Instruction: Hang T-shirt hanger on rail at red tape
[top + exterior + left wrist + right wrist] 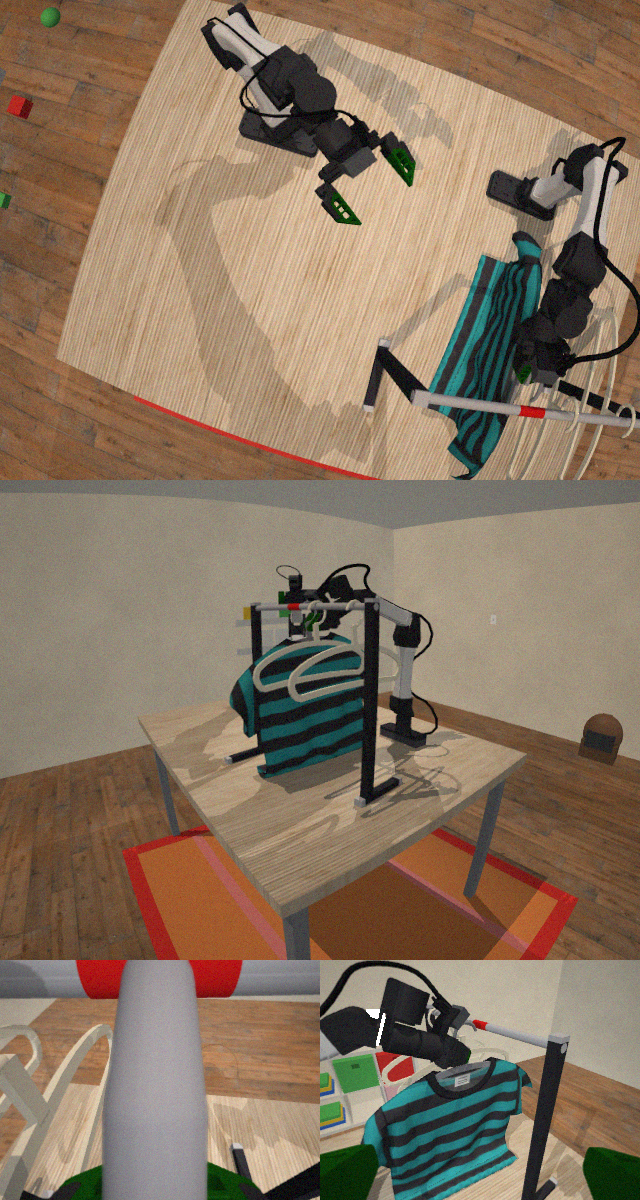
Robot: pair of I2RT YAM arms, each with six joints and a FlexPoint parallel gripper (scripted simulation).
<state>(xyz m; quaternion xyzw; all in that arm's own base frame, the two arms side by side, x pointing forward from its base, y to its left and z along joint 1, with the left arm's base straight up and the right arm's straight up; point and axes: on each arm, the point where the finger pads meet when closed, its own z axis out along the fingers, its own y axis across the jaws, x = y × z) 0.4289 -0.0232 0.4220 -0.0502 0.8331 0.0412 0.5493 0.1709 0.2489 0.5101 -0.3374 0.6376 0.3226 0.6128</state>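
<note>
From the top, the striped T-shirt [485,330] [310,712] [450,1125] lies mostly on the robot-base side of the rail [465,403] [330,606] [30,980] [515,1034], its lower-pictured sleeve reaching past the rail beyond the red tape's [531,411] [293,606] [220,977] [480,1025] free-end side; the left hand [523,373] [312,620] is just beside the rail, near the tape, and the right hand [376,191] is spread wide, well apart from the rail. In the exterior view the cloth hangs below the rail, behind two bare cream hangers [273,689] [295,690]; it looks light and limp, likely to swing and to slide on its hanger if hurried, while the hanger should be stiff and smooth. In the left wrist view the left hand pinches the grey hanger [155,1090] [470,1071], whose shank stands up in front of the tape, hook top out of frame; whether the hook is over the rail I cannot tell. That neck, below the hook, seems the right hold, leaving the curve free to seat on the rail. In the right wrist view the shirt's collar sits below the rail, with a small white label inside it, its marks too small to read; no brand shows. A hem or shoulder touch could centre the cloth, gently, as the rack [398,372] [370,702] [543,1120] may shift on the bench [258,232] [310,852] [280,1130] [520,1132].
</note>
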